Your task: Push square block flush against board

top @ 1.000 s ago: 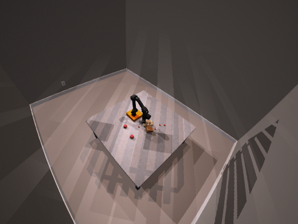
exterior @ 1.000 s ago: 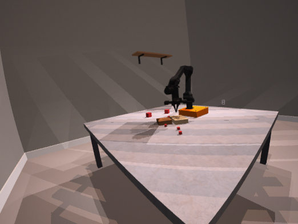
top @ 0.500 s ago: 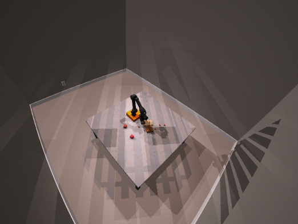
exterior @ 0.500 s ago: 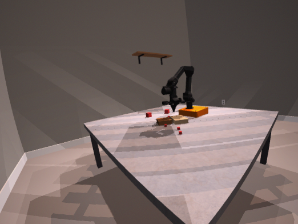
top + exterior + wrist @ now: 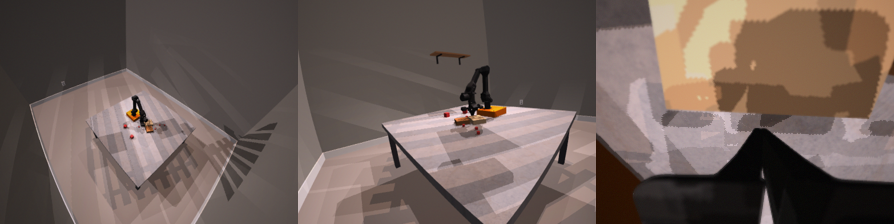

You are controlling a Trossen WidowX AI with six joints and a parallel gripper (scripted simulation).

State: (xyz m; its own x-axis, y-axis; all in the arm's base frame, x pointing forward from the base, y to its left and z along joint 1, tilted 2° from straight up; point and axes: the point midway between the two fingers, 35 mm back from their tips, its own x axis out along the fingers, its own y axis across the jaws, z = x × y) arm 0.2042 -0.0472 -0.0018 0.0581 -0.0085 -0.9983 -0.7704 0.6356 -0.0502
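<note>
Square block: a pale wooden block (image 5: 478, 119) lies flat on the table, near the arm's orange base. In the wrist view its tan face (image 5: 761, 55) fills the upper part of the picture, crossed by shadow.
Board: a darker, orange-brown board (image 5: 462, 121) lies flat to the left of the block in the exterior view. The two look to be touching side to side, but the pieces are too small to tell whether their edges are even.
Gripper: the black gripper (image 5: 762, 150) points down at the table just on the near side of the block in the wrist view. Its jaws are pressed together with nothing between them. A narrow strip of table shows between the tip and the block's edge.
Arm: the black arm (image 5: 480, 83) bends forward from its base and reaches down over the block.
Base: an orange base plate (image 5: 499, 111) sits to the right of the block.
Table: a grey striped table (image 5: 540, 148) with dark legs carries everything.
Small cubes: a red cube (image 5: 446, 115) sits far left of the board; smaller red cubes (image 5: 478, 132) lie just in front of the board and block.
Wall: a wooden shelf (image 5: 450, 54) hangs behind the arm.
</note>
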